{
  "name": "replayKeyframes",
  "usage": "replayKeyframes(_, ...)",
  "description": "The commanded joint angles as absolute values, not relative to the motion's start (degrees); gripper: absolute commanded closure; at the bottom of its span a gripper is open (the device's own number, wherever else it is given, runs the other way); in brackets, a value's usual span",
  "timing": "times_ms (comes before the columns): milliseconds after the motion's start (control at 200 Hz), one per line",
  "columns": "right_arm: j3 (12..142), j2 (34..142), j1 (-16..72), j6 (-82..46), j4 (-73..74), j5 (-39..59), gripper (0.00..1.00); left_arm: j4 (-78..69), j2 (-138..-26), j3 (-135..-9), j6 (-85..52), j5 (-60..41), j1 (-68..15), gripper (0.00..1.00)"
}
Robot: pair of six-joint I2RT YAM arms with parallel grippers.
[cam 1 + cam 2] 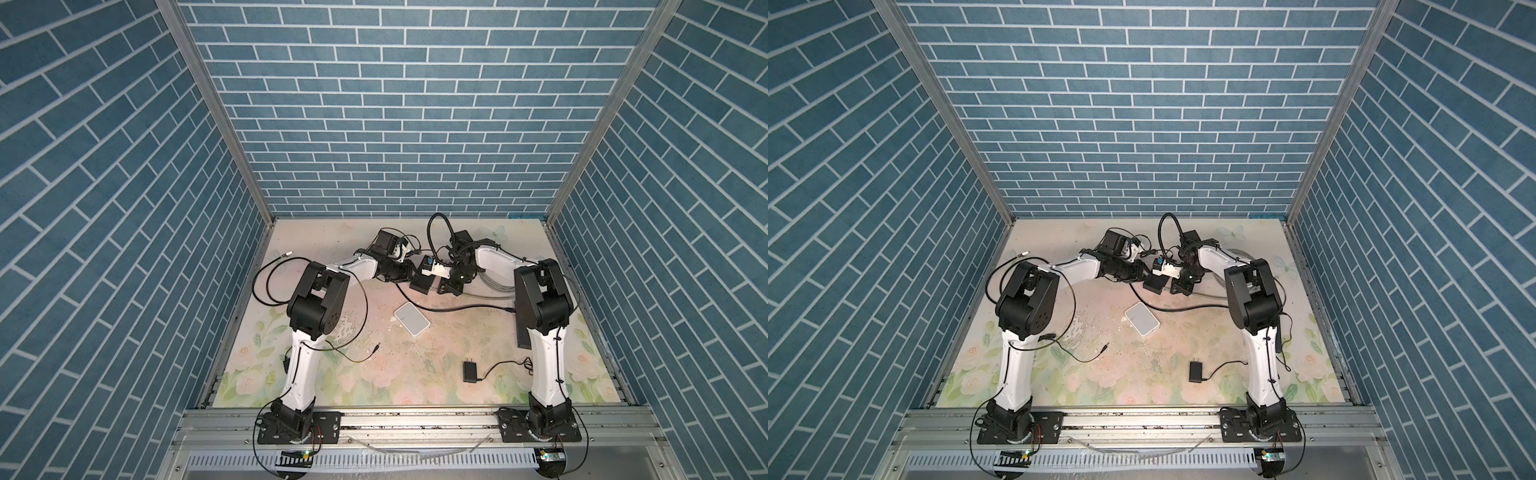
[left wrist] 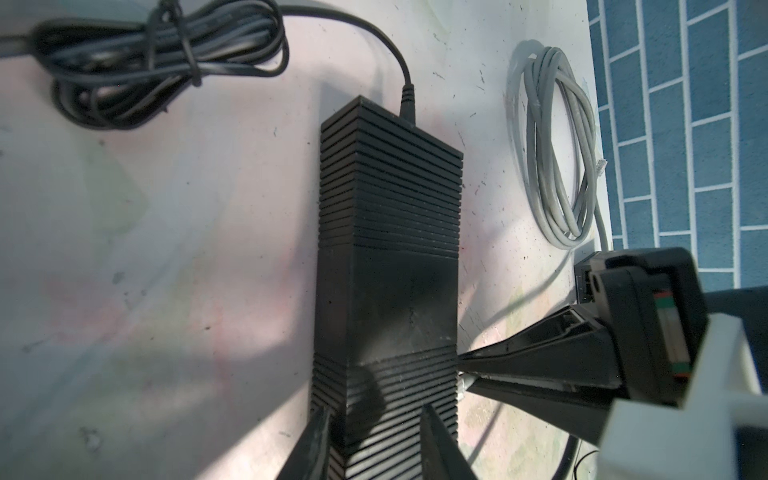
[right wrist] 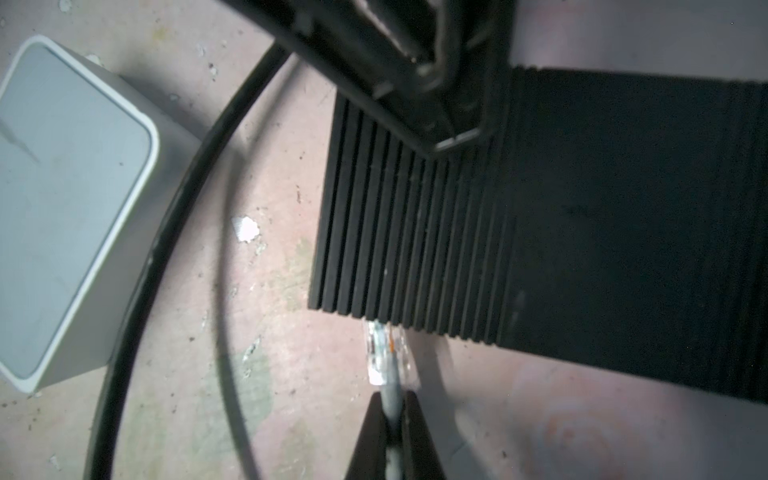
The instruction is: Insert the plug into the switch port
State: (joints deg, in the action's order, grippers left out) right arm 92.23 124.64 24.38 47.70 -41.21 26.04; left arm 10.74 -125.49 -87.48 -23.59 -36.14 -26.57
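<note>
Nearest us on the table, at about 5 o'clock from its middle, lies a black wall adapter, untouched. At the middle sits a white box, likewise left alone. The work is farther off, toward 12 o'clock, where both arms meet at the switch.

We judge the task well begun but not done: the plug is picked up and brought to the switch, yet not seated. In the right wrist view its tip touches, or all but touches, the edge of the ribbed end, and its whole clear body shows outside. We can see no port, so we cannot tell whether it is lined up; finding the opening and pushing home is what remains.

The right gripper is pinched almost closed on the grey cable just behind the plug, coming from the switch's 3 o'clock side; the left gripper stands partly open, its fingers hovering over the near end of the switch.

The plug is small and clear, with orange and pale wires showing inside; the switch is a long black box, ribbed at both ends and smooth between, with a black lead leaving its far end.
</note>
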Motion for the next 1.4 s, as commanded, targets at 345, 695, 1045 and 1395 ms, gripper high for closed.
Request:
replayKeyframes(345, 94.03, 123.74, 24.96, 42.85, -33.45, 28.74, 0.97, 9.94, -125.15, -85.45, -25.75, -43.24, -29.88, 0.63)
replayKeyframes(695, 93.43, 123.68, 25.56, 45.45, -32.78, 30.59, 0.96, 9.45, -126.56, -87.07, -26.01, -44.68, -30.02, 0.64)
replayKeyframes(1045, 93.56, 123.47, 26.54, 47.02, -31.98, 32.58, 0.96, 9.77, -127.44, -89.14, -25.72, -46.01, -30.56, 0.64)
replayKeyframes(1395, 93.87, 123.51, 26.89, 43.73, -30.5, 34.09, 0.96, 8.67, -127.18, -88.33, -26.43, -47.31, -31.55, 0.65)
